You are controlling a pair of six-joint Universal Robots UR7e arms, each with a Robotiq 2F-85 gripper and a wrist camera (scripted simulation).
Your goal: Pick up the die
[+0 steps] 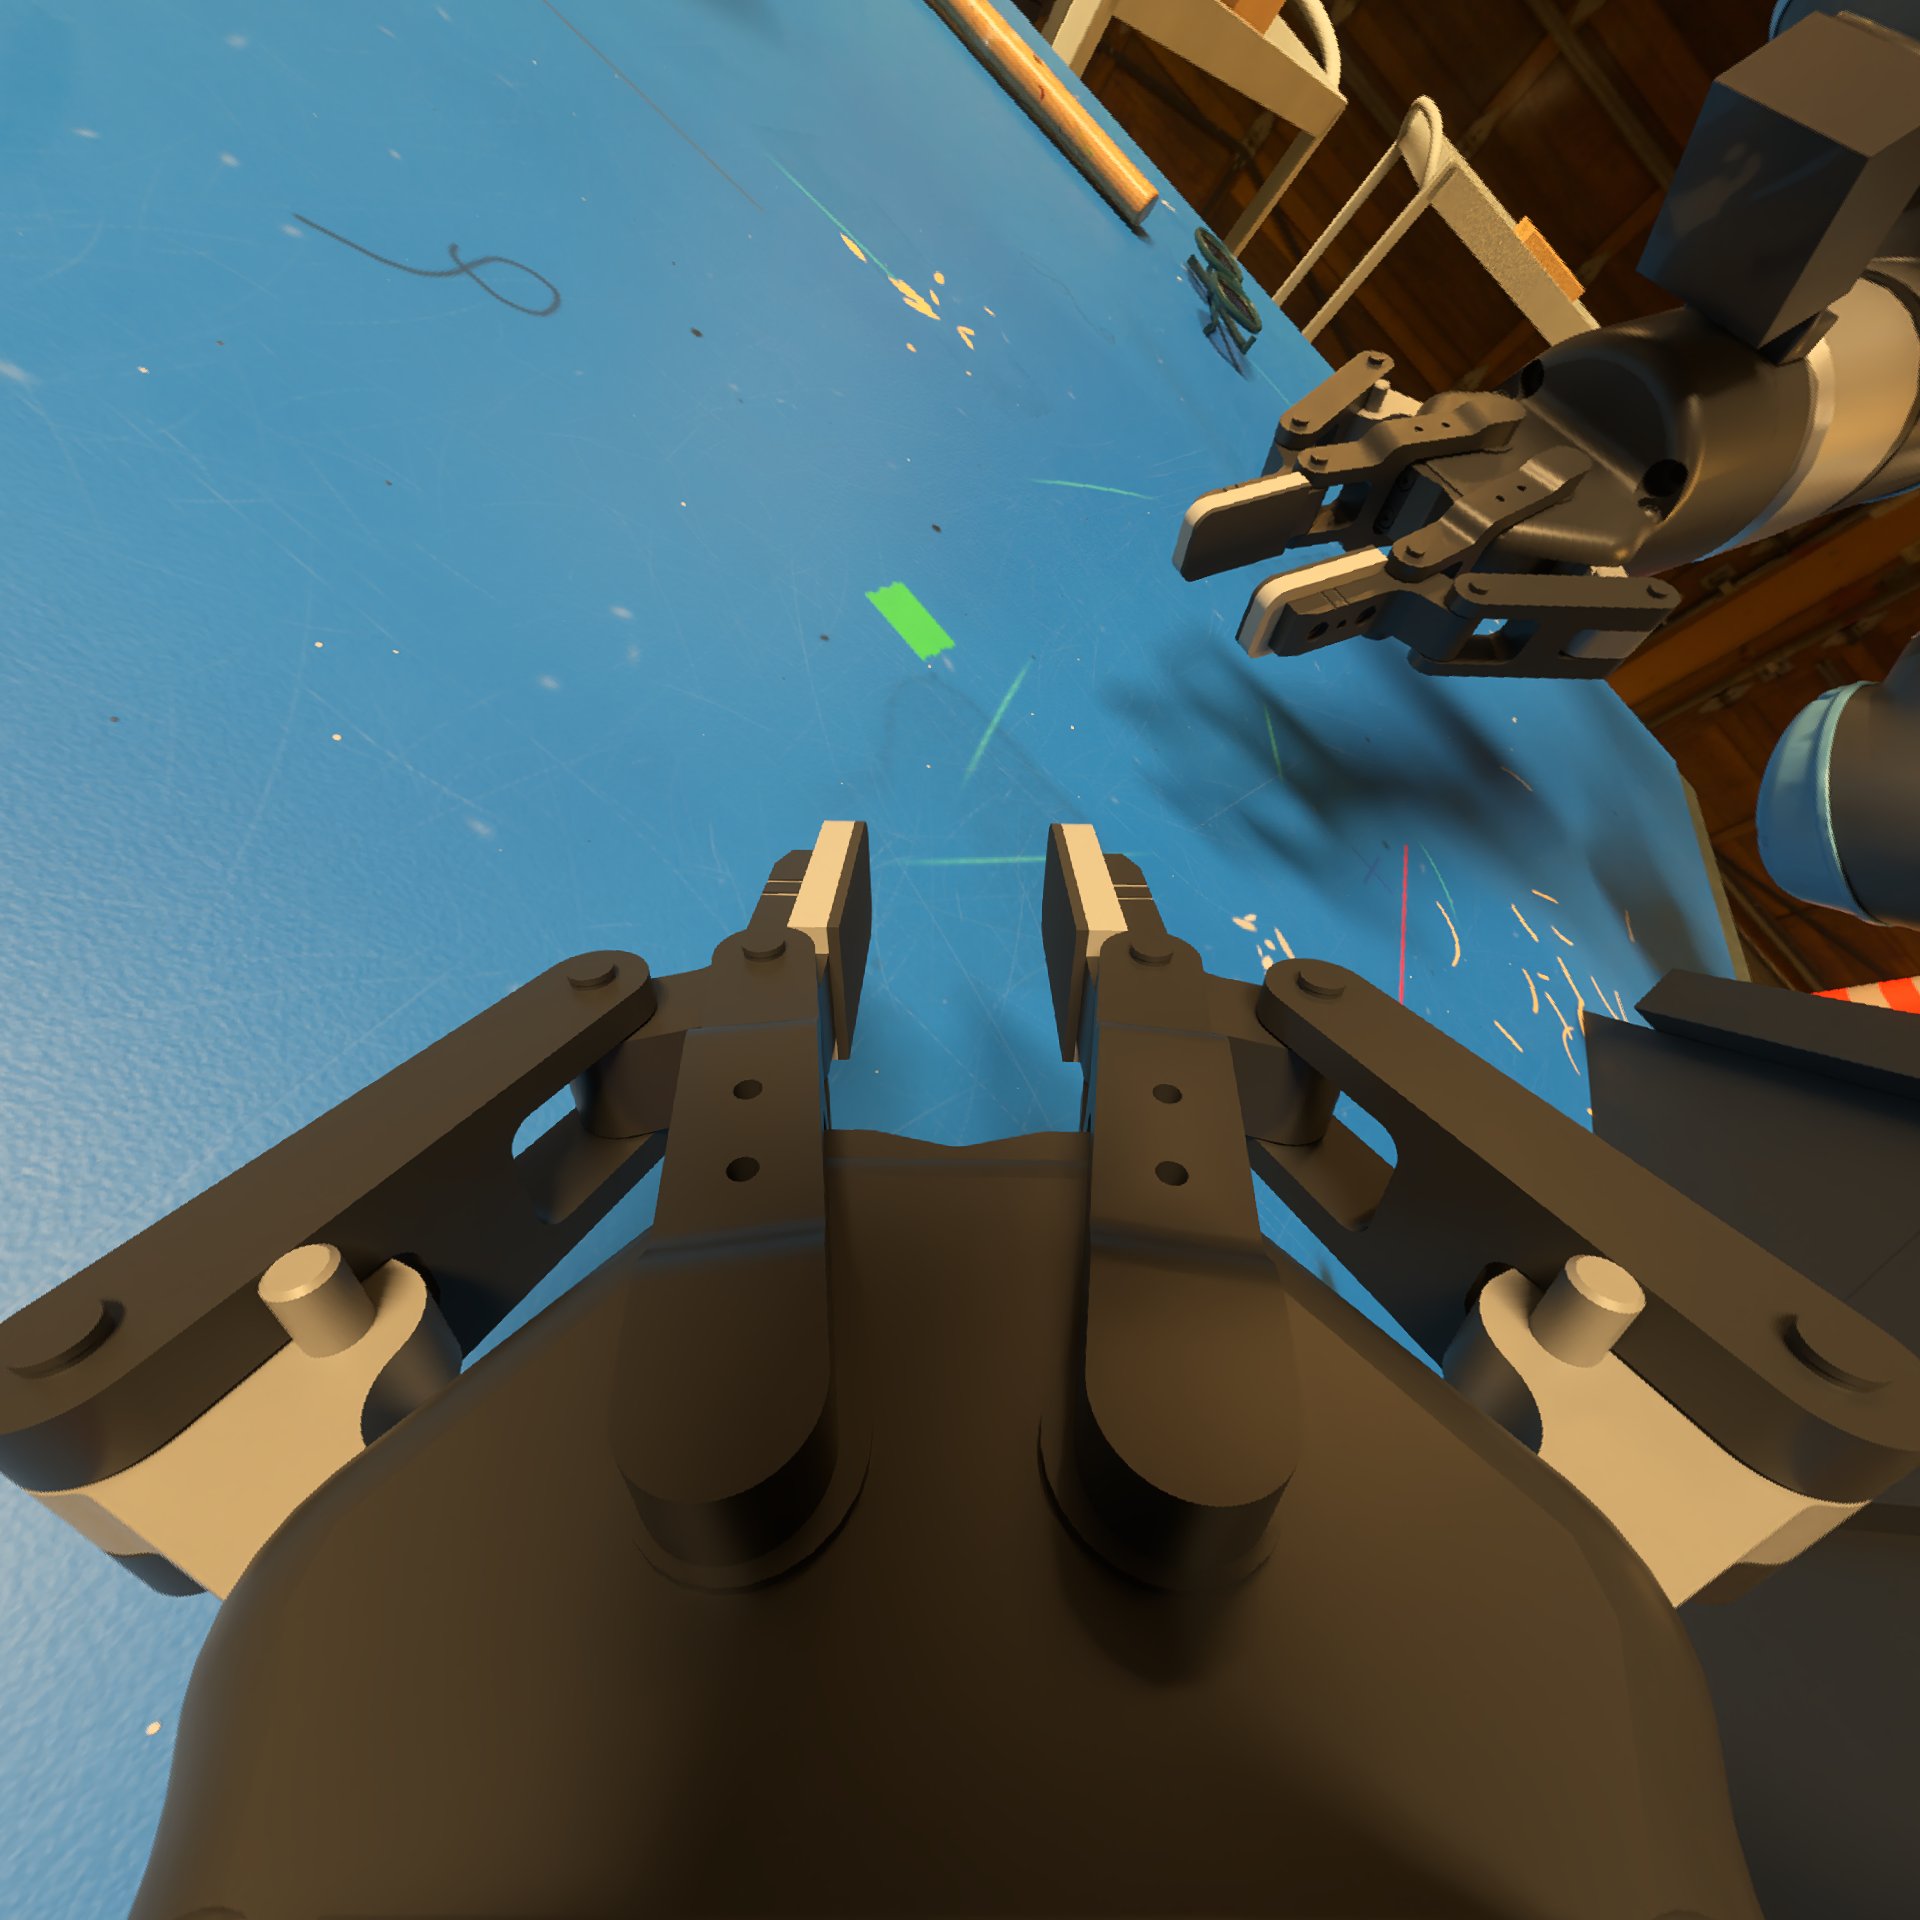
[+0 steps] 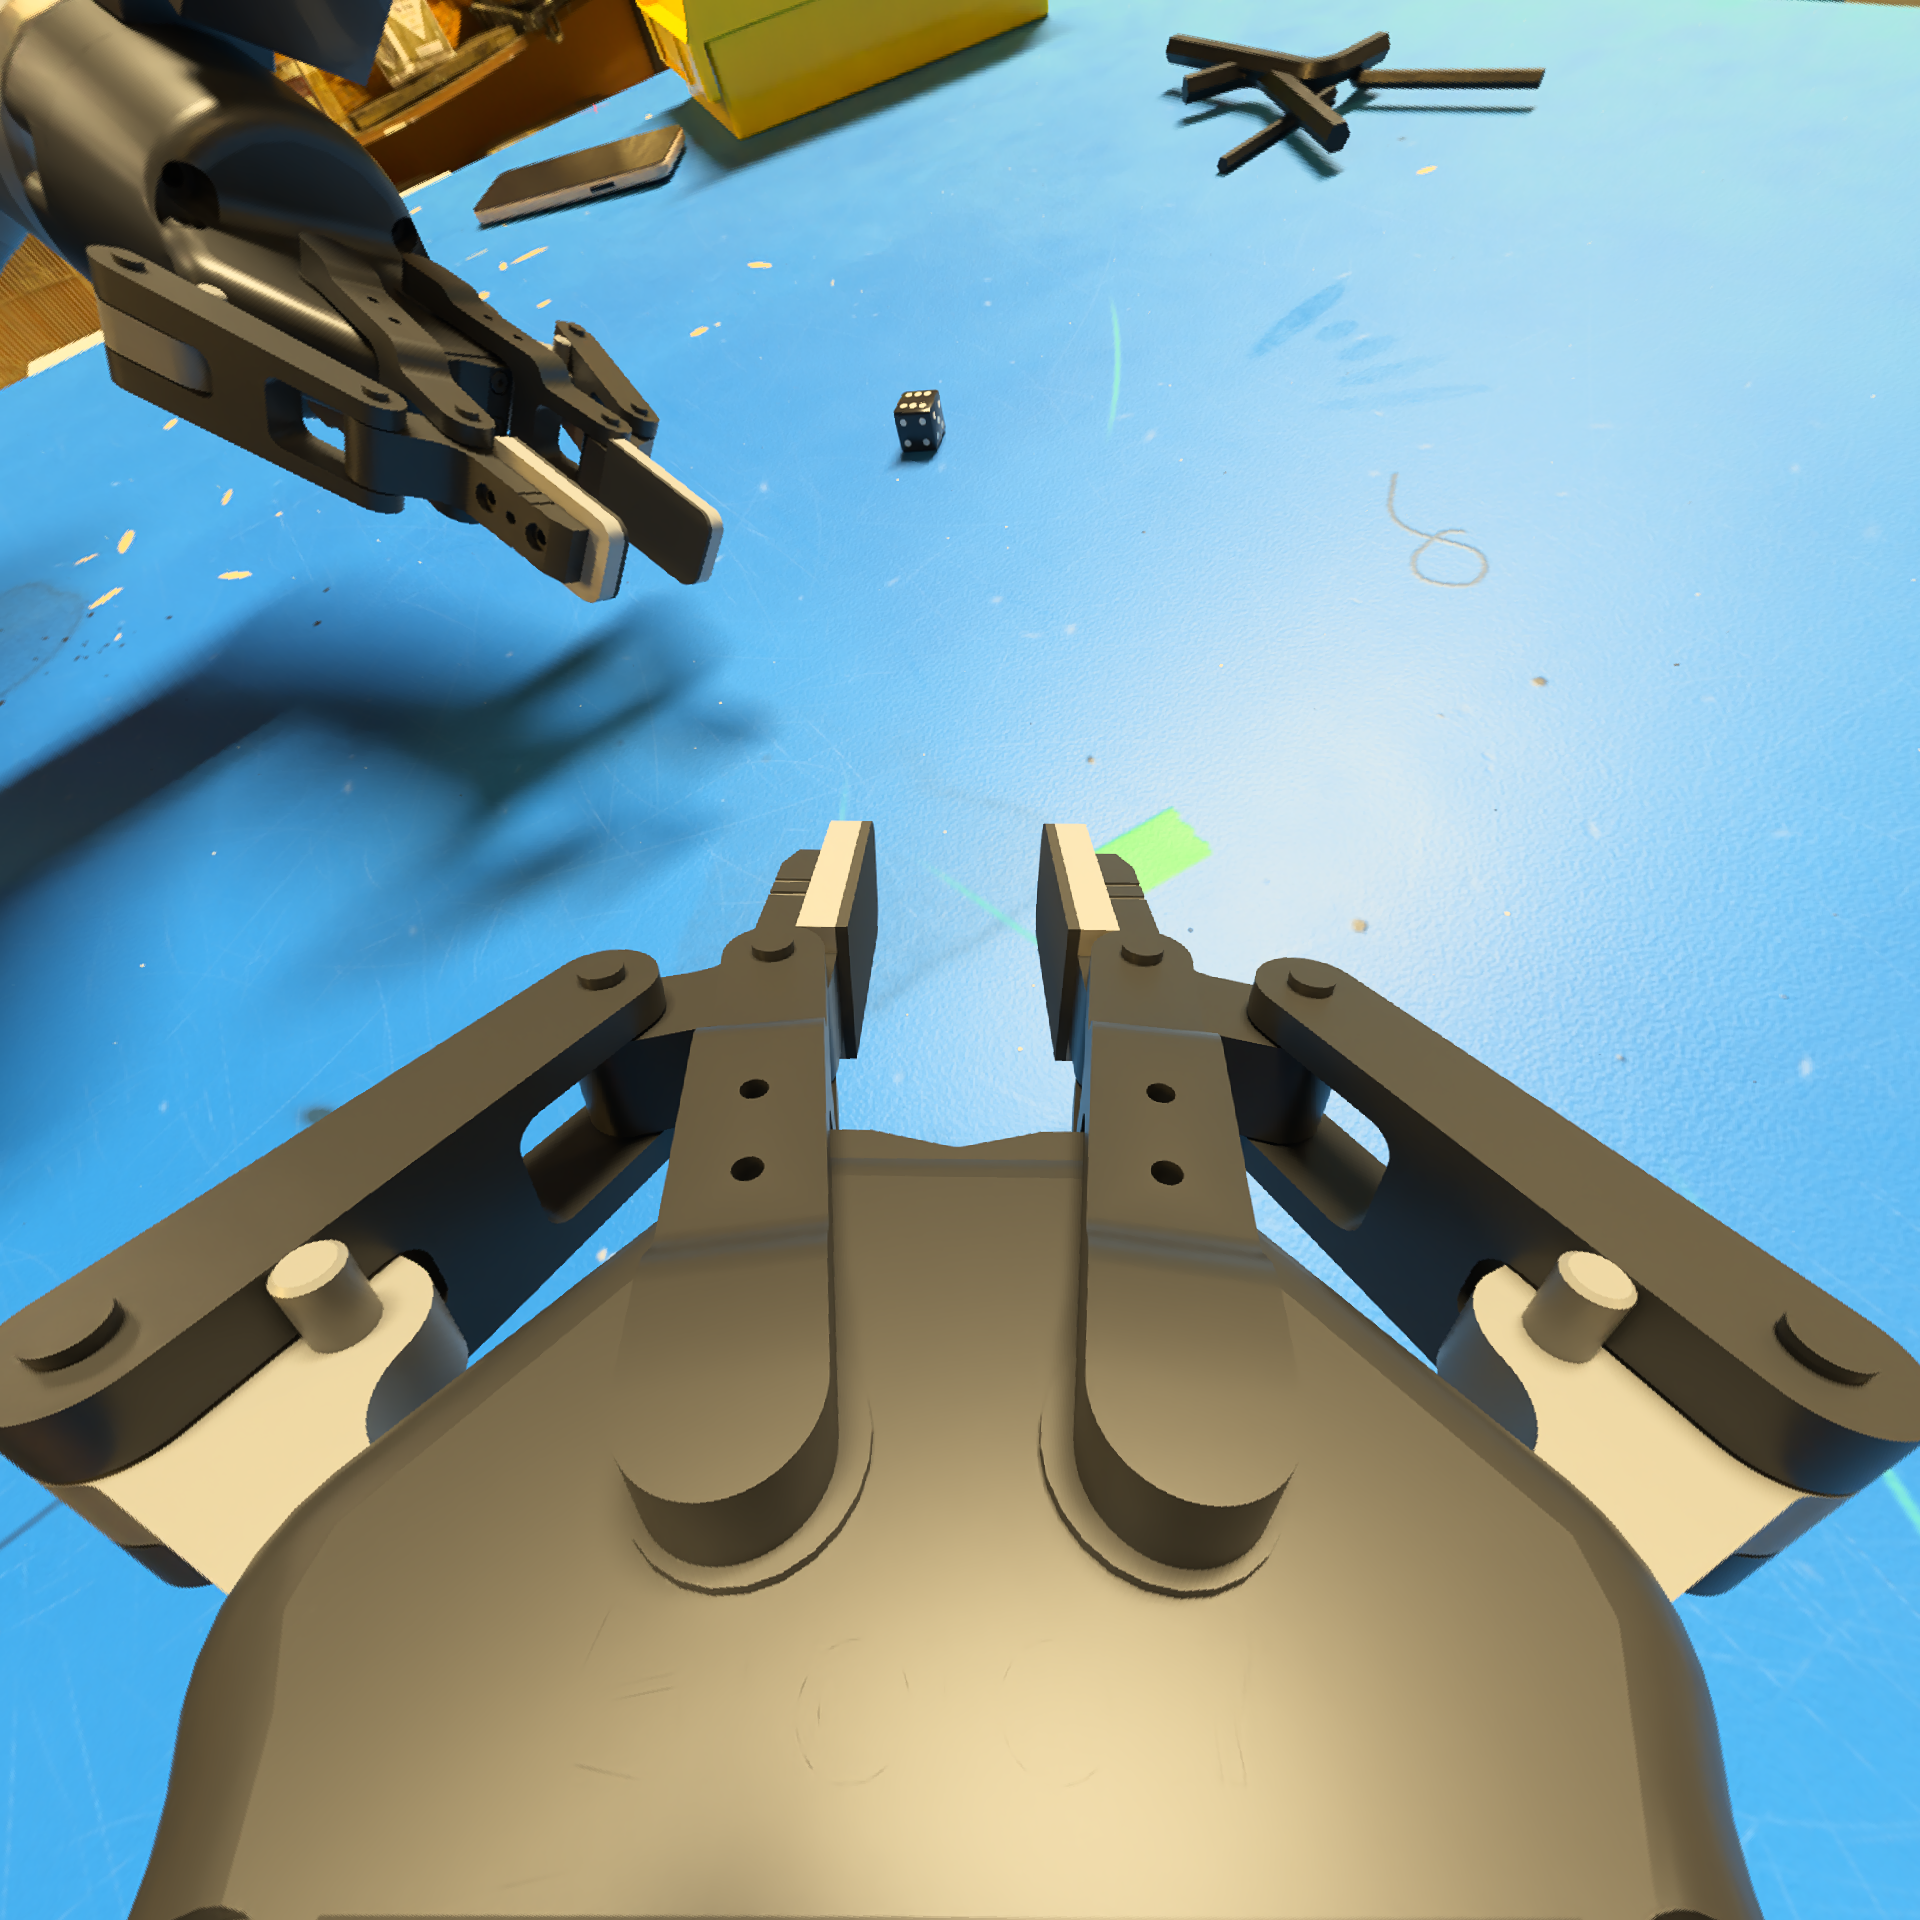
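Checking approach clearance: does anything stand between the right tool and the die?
Nothing visible does. Bare blue tabletop lies between the open right tool and the small black die with white pips; the left tool hangs off to one side.

The die sits on the table, ahead of the right tool.
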